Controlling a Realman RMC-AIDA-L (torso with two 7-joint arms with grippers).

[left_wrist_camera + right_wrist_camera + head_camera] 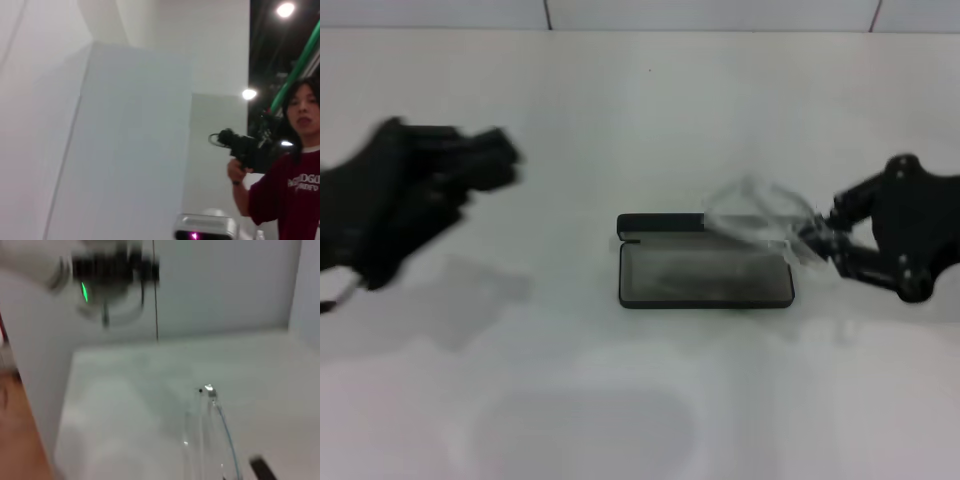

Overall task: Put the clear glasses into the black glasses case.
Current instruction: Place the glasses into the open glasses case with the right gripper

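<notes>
The black glasses case [705, 262] lies open at the middle of the white table, its grey lining facing up and its lid standing along the far side. The clear glasses [758, 217] hang just above the case's far right part. My right gripper [812, 236] is shut on their right end. In the right wrist view the clear glasses [217, 432] show as thin curved arms, with a corner of the case [261, 468] beside them. My left gripper [490, 160] is raised at the far left, well away from the case; its fingers cannot be made out.
The white table [620, 400] runs to a tiled wall at the back. In the left wrist view a person in a maroon shirt [290, 185] holds a black device [245, 147] off the table. The left arm [107, 270] appears blurred in the right wrist view.
</notes>
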